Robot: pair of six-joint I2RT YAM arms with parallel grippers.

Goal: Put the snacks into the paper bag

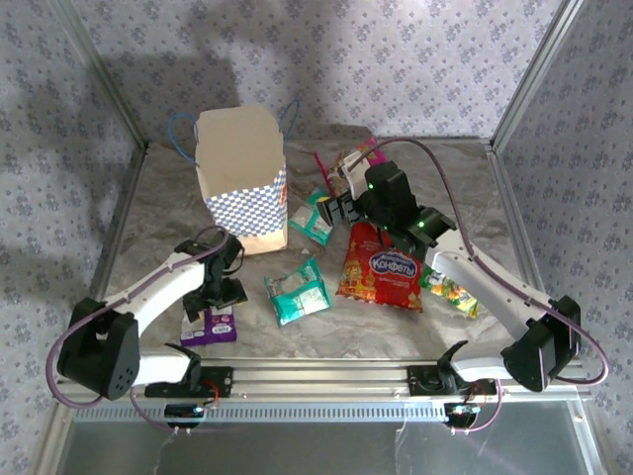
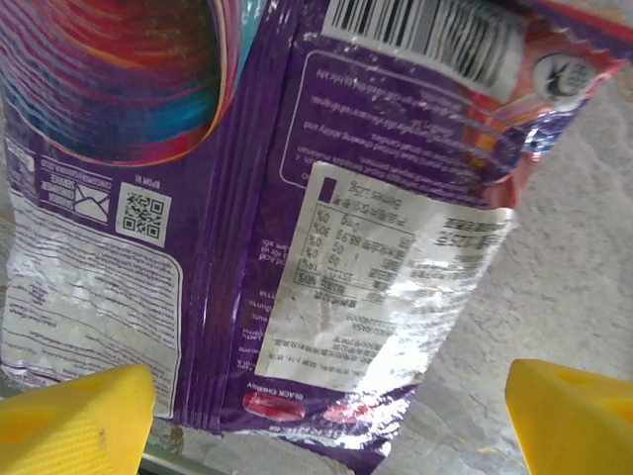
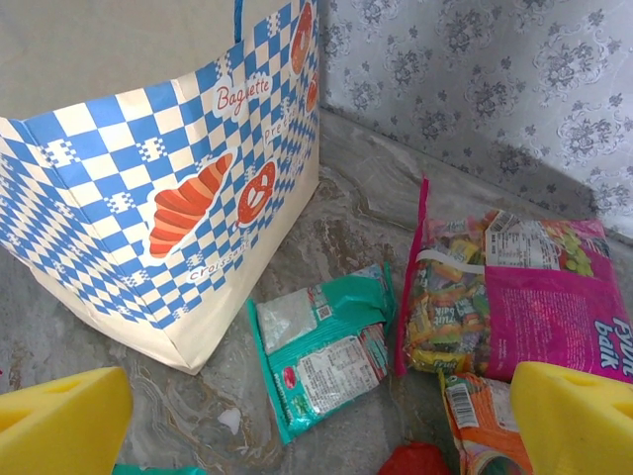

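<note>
We are looking at a grey marbled table. The paper bag is standing upright at its far left, with one teal-white packet lying just beside it and a second teal-white packet nearer the middle. The large red packet is lying right of that, the green-yellow packet just beside it. The purple-white packet is resting front left. The magenta packet is lying toward the back, with an orange packet just beside it.

Upright paper bag; snack packets flat beside.
</note>
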